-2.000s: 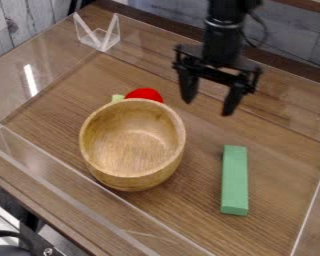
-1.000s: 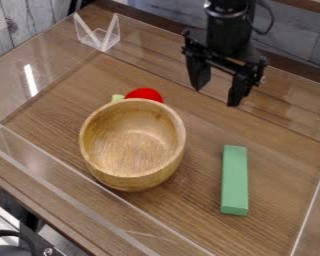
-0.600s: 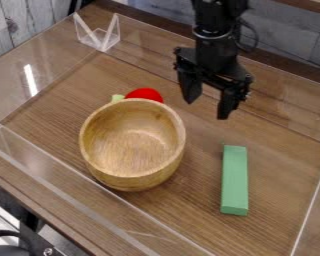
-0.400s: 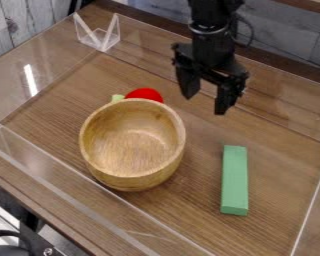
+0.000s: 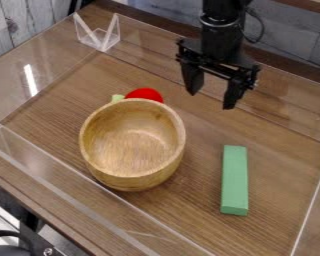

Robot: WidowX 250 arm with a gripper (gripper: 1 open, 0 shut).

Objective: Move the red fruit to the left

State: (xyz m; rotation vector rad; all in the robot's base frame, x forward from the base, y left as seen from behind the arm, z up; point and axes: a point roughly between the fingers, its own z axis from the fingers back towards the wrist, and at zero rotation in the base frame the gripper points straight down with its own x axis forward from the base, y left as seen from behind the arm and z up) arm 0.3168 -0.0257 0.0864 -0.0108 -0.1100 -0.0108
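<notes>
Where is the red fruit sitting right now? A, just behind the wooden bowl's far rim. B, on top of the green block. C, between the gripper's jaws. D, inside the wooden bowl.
A: the red fruit peeks out just behind the far rim of the wooden bowl, on the table.

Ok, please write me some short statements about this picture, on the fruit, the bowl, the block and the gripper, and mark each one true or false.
1. The red fruit lies inside the wooden bowl. False: it sits on the table just behind the bowl's rim.
2. The gripper is open and holds nothing. True.
3. The green block lies to the right of the bowl. True.
4. The gripper touches the red fruit. False: it hangs to the right of the fruit, apart from it.
5. The bowl has a green block in it. False: the bowl is empty.
</notes>
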